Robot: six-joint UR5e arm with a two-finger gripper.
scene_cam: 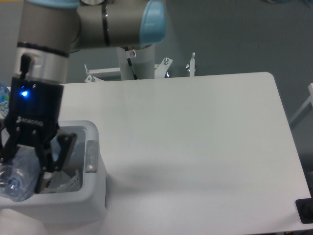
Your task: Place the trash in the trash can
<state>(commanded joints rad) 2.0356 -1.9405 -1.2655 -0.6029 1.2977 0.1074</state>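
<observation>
Tool at the end of the arm hangs over the open mouth of the trash can, its two black fingers pointing down and pinching the clear bottle between them. The bottle sits low in the grip, its rounded end facing the camera at the left edge of the view, and it looks to be above the bin's opening rather than resting on anything; that fits a carry that ends in a drop, since letting go here should send it straight into the can. Crumpled pale scraps already lie inside the bin, just right of the fingers, so the can is partly filled. The grey oblong latch on the rim faces the bare part of the worktop, which stretches away to the right. At the far left, partly hidden behind the tool body with its blue light, a sliver of the wider blue-labelled bottle shows; it stands apart from the bin and is not part of the job. No small clear cup can be made out in this view; whether it is inside the can or hidden by the arm cannot be told. My judgement is that the step in hand is the release of the bottle, with the fingers needing only to part.
</observation>
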